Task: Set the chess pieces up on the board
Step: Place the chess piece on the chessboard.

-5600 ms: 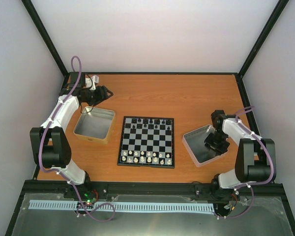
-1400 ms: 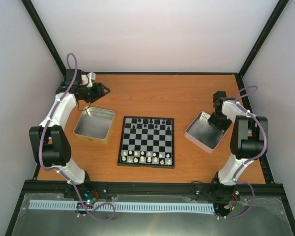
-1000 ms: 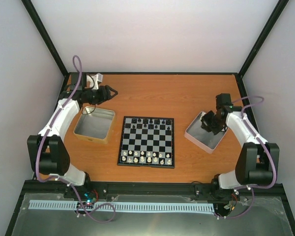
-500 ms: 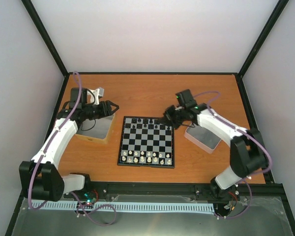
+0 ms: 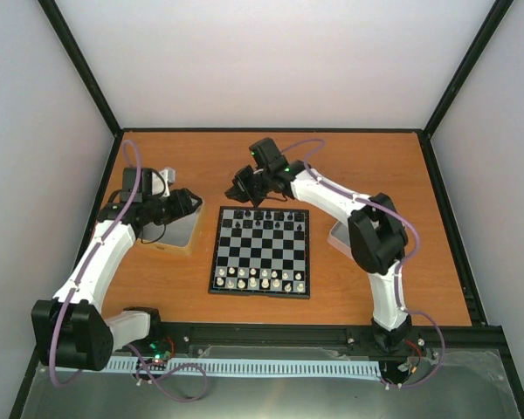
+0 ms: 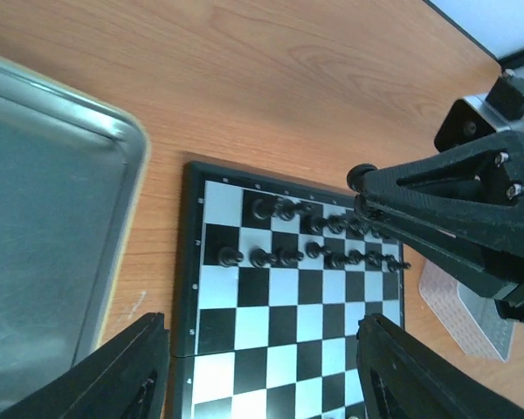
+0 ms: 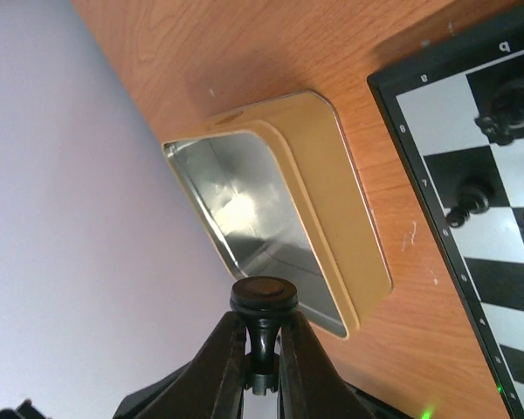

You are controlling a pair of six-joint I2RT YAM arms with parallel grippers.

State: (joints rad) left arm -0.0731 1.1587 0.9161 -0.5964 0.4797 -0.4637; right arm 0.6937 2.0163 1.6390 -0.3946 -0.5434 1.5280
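One black chess piece [image 7: 263,298], pinched between the fingers [image 7: 223,367] of the right gripper [image 7: 262,330]; long axis along the fingers, round base pointing out past their tips; held above the desk [image 5: 349,166] just beyond the far left corner of the board [image 5: 261,251]. The left gripper [image 6: 262,327]: fingers spread wide, empty, left of the board over a metal tray [image 5: 176,231].

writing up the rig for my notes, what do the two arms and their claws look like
The left arm and right arm match: white shell links between bulky black joints. A thin purple cable loops loosely along each. The left claw and right claw are black, each with two tapering fingers. A small green light glows by the right wrist.
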